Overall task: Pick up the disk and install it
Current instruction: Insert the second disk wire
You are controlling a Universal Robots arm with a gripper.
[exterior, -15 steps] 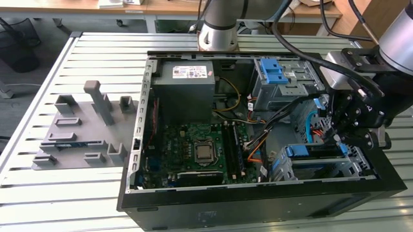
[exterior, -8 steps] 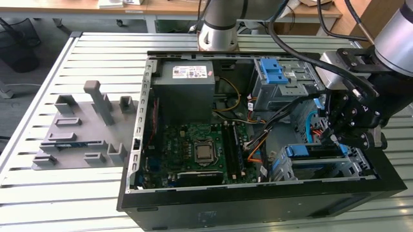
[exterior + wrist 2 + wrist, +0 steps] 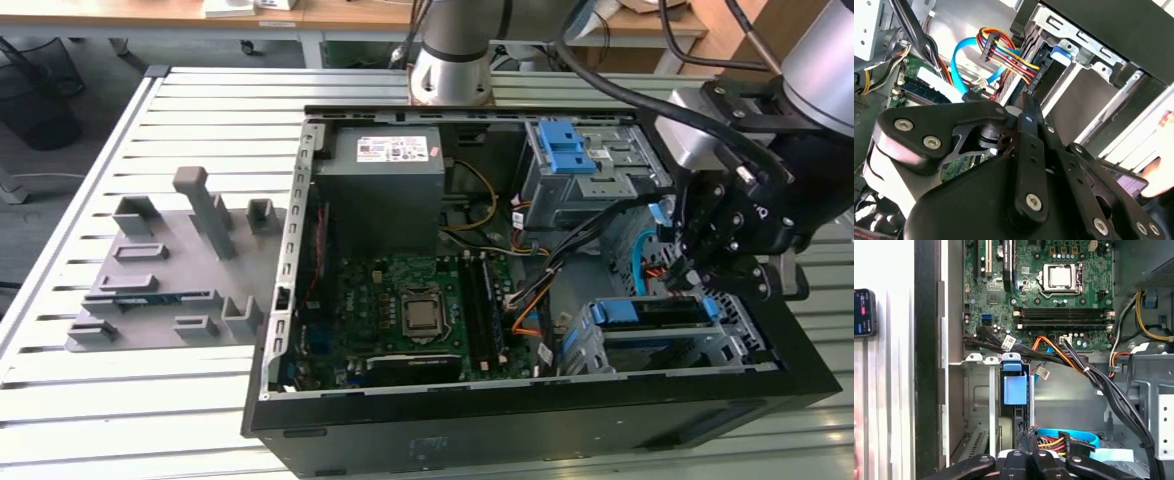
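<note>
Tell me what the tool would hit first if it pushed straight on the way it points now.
Probably the disk seated on edge in the drive bay: in the first wrist view, the tool points at its blue bracket end. Depth between them is unclear; the cable bundle lies just beside that line.

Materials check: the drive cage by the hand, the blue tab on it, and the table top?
Drive cage: looks like bare sheet metal, dull grey, with folded edges and punched holes. Blue tab: probably moulded plastic, smooth, uniform colour. Table top: likely aluminium slats, pale matte silver with long grooves.
</note>
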